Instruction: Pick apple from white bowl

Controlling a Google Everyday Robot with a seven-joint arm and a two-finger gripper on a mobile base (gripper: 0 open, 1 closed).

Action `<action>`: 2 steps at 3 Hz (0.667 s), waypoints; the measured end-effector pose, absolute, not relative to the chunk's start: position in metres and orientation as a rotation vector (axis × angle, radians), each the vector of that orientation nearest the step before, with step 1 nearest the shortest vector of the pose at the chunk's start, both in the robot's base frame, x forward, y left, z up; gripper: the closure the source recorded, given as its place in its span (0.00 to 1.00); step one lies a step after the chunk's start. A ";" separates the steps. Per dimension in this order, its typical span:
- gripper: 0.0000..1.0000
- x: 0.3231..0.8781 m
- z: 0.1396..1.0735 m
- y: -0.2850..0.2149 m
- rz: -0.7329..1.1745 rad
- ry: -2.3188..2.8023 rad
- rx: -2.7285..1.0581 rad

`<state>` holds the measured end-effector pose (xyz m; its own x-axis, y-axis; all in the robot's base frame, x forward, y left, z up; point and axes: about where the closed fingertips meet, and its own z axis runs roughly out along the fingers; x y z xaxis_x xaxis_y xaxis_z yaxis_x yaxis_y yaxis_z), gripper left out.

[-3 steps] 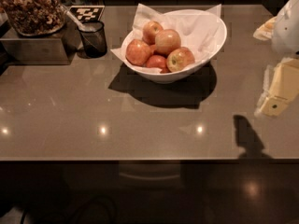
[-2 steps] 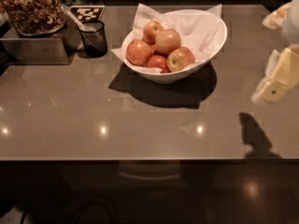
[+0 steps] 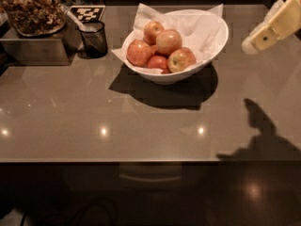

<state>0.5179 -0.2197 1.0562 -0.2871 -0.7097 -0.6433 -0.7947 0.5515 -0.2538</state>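
Note:
The white bowl (image 3: 214,41), lined with a white paper napkin, stands at the back middle of the table. It holds several apples. The apple (image 3: 168,41), large, round and orange-pink, lies on top of the pile. An apple with a yellow-green patch (image 3: 181,59) lies in front of it, and a small deep-red one (image 3: 156,63) sits low between the others. My gripper (image 3: 256,40) is cream-coloured and hangs in the air at the upper right. It is to the right of the bowl, apart from it and slightly higher than the rim.
A small dark mesh cup (image 3: 95,39) stands left of the bowl. A metal container with a bowl of brown snacks (image 3: 32,11) is at the far left. A black-and-white tag (image 3: 87,13) lies behind the cup. The table's front edge (image 3: 141,160) runs across the lower view.
My gripper has risen and moved a little left towards the bowl's height. Its shadow on the table has shifted with it. The bowl and apples have not moved.

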 end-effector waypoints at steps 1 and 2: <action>0.00 0.519 1.064 -0.218 0.145 2.038 -1.205; 0.00 0.519 1.064 -0.219 0.145 2.040 -1.186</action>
